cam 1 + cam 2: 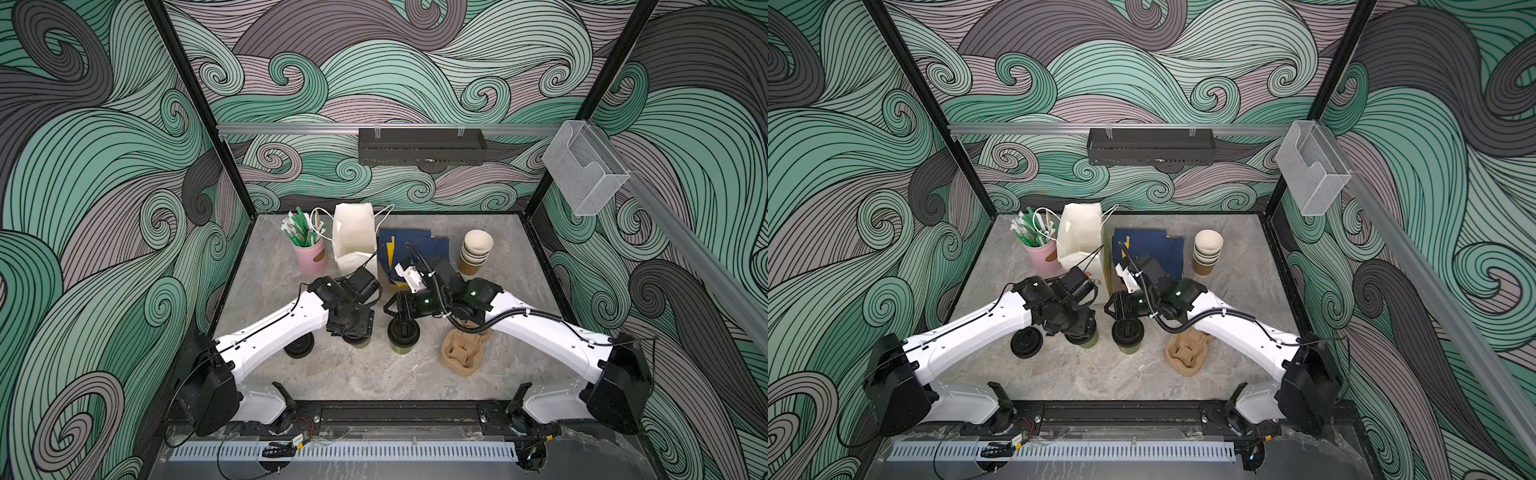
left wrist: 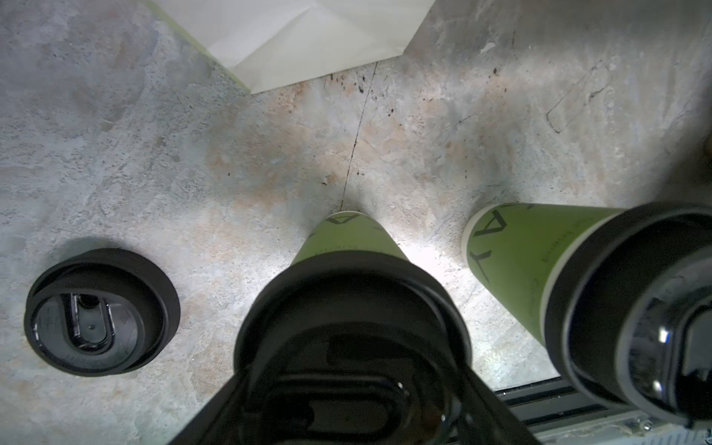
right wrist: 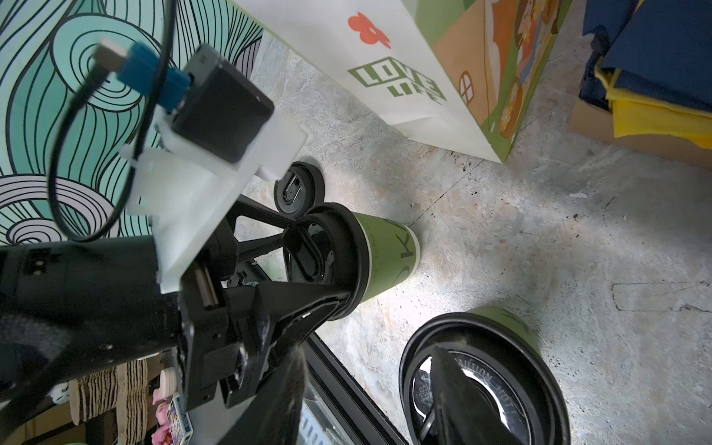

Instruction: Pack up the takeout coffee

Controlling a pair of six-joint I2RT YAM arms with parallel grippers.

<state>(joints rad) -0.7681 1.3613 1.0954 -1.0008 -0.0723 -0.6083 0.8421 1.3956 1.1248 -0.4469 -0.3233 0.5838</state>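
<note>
Two takeout coffee cups with olive-green sides and black sip lids stand upright side by side on the table. My left gripper [image 1: 355, 334] [image 2: 356, 370] comes down over the left cup [image 1: 1090, 341] [image 2: 352, 300] [image 3: 385, 254]. Its fingers press the lid's rim from both sides, so it is shut on that cup. The right cup [image 1: 403, 336] [image 1: 1127, 332] [image 2: 520, 262] [image 3: 512, 323] stands free. My right gripper [image 1: 400, 321] [image 3: 369, 346] hovers open just above it, one finger over its lid and the other off to the side, with nothing between them.
A loose black lid lies left of the cups. A brown pulp cup carrier [image 1: 461, 353] sits to the right under my right arm. Behind stand a white paper bag [image 1: 353, 241] [image 3: 424, 77], a pink cup of stirrers [image 1: 309, 253], dark blue folded paper [image 1: 415, 249] and stacked lidless cups [image 1: 476, 251].
</note>
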